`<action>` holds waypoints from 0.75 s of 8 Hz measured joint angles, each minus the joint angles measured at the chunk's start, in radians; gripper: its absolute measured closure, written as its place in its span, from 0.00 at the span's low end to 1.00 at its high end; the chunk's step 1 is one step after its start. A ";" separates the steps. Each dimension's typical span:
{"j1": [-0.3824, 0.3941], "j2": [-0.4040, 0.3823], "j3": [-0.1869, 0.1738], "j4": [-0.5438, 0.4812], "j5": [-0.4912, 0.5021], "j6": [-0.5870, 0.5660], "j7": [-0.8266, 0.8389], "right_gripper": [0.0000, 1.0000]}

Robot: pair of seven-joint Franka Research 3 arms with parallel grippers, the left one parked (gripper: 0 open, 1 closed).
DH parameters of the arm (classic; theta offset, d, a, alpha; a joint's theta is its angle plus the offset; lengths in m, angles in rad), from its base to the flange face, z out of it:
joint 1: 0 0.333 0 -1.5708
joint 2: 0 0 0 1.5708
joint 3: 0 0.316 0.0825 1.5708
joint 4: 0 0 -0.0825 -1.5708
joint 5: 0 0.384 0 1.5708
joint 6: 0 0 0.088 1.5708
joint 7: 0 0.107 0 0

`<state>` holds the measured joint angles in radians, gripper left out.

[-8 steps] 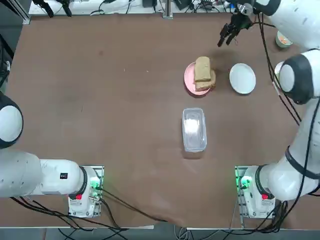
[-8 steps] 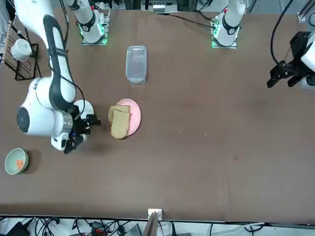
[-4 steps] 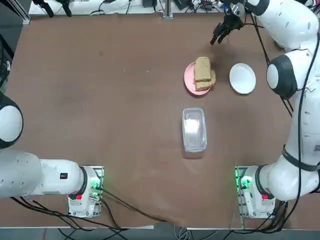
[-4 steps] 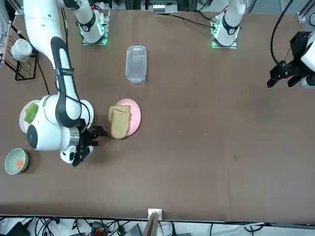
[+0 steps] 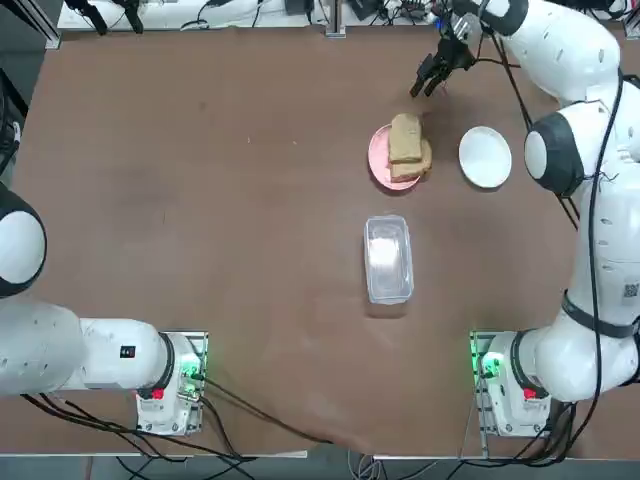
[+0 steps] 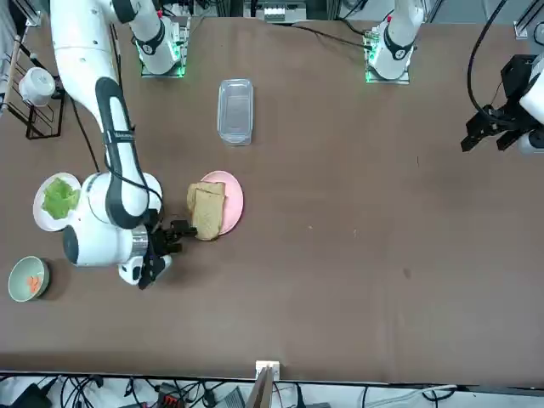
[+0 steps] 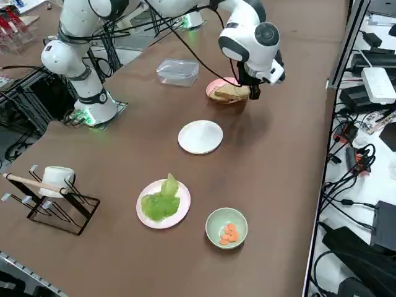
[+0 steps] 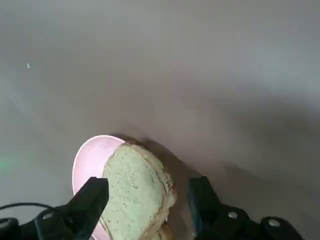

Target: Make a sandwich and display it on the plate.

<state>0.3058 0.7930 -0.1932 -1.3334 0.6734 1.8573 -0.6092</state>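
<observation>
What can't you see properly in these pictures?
- Exactly how far the open right gripper is from the tan-brown bread slices: no view settles it.
- Contents of the clear plastic lidded box: the lid blurs them in the top view.
- The small white round plate: the right arm hides it in the front view.

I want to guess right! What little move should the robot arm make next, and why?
Probably lower the right pincer onto the bread slices on the pink plate. Its fingers are open and hang higher than the bread, gripping nothing, and the white plate holds no sandwich yet.
</observation>
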 joint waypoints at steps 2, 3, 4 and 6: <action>0.002 0.023 0.001 0.001 0.000 0.000 0.000 0.04; 0.002 0.033 0.001 0.000 0.000 -0.001 0.000 0.04; 0.002 0.039 0.001 0.000 0.000 -0.003 0.000 0.04; 0.001 0.047 0.001 0.001 0.000 -0.011 0.000 0.04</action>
<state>0.3073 0.8405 -0.1921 -1.3328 0.6734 1.8459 -0.6092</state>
